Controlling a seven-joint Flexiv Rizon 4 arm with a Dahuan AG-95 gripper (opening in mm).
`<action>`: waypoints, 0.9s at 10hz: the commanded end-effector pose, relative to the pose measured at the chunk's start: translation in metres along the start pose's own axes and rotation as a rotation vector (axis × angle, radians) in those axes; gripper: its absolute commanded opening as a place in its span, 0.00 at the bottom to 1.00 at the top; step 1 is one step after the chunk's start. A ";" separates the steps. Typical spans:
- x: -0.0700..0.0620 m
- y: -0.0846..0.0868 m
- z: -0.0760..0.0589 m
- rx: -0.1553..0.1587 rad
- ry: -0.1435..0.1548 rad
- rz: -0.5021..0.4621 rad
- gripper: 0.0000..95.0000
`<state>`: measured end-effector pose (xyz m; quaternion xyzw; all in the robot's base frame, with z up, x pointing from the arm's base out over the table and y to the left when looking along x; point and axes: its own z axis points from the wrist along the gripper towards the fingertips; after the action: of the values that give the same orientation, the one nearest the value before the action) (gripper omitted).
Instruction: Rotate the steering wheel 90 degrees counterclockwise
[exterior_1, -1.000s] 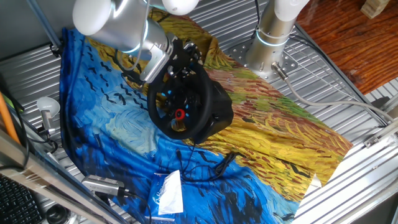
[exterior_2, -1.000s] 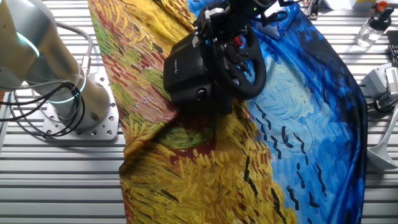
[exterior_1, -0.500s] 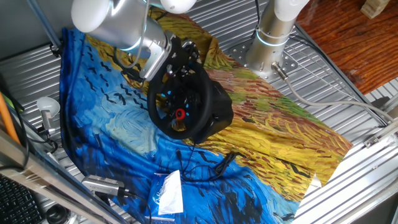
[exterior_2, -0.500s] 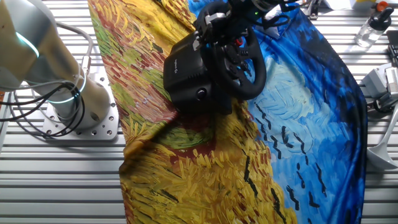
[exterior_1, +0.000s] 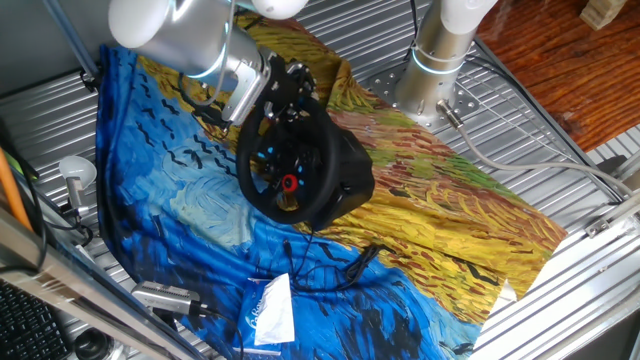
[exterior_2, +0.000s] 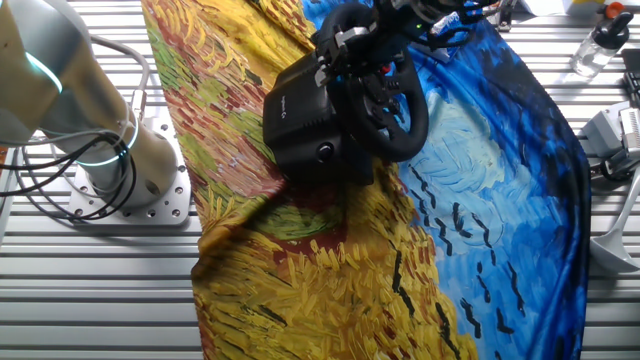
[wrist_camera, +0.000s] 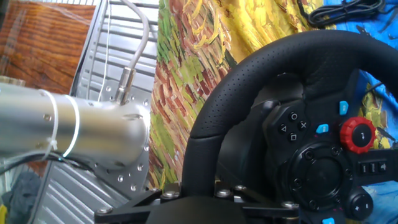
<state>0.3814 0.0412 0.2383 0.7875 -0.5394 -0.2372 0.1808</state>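
The steering wheel (exterior_1: 262, 196) is black and round, with a red centre button and blue lights, and stands tilted on its bulky black base (exterior_1: 352, 176) on the painted cloth. My gripper (exterior_1: 291, 96) sits at the top of the rim, its fingers on either side of it. In the other fixed view the gripper (exterior_2: 352, 42) covers the wheel's (exterior_2: 408, 118) upper edge. The hand view shows the steering wheel's (wrist_camera: 249, 68) rim running down between the fingers (wrist_camera: 155, 198) of my gripper (wrist_camera: 200, 194), which is shut on it.
A blue and yellow cloth (exterior_1: 450, 230) covers the slatted metal table. The wheel's black cable (exterior_1: 340, 272) and a white packet (exterior_1: 270, 310) lie in front. The arm's round base (exterior_1: 432, 75) stands behind the wheel. Tools and a bottle (exterior_2: 592, 45) sit at the table edges.
My hand and forearm have shifted slightly sideways at the top of the rim. The wheel's base has stayed where it was.
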 end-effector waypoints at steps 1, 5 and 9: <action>0.008 -0.002 0.007 0.023 -0.026 -0.018 0.00; 0.012 0.003 0.000 0.024 -0.021 -0.054 0.00; 0.016 -0.003 0.004 0.025 -0.025 -0.073 0.00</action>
<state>0.3847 0.0267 0.2324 0.8072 -0.5134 -0.2461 0.1559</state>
